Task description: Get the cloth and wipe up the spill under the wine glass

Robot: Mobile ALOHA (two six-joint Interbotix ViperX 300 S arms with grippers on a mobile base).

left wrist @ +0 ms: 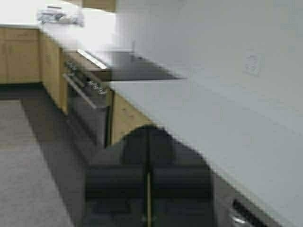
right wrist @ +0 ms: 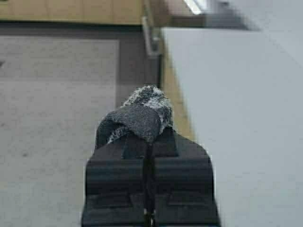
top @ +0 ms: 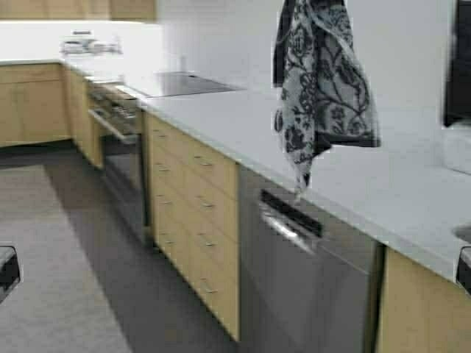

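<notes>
The cloth [top: 320,88], grey-white with a dark floral print, hangs bunched above the white counter [top: 383,184], its lowest tip just over the counter's front edge. In the high view the gripper holding it is above the top edge. In the right wrist view my right gripper [right wrist: 149,142] is shut on a bunch of the cloth [right wrist: 142,113], over the counter's edge and the floor. My left gripper [left wrist: 148,142] is shut and empty, raised higher than the counter top. The wine glass and the spill are out of view.
A black cooktop [top: 184,83] lies farther along the counter, with an oven [top: 121,154] beneath. Wooden drawers [top: 195,213] and a steel dishwasher [top: 302,272] front the counter. A white object [top: 458,151] stands at the far right. Grey floor [top: 66,279] is on the left.
</notes>
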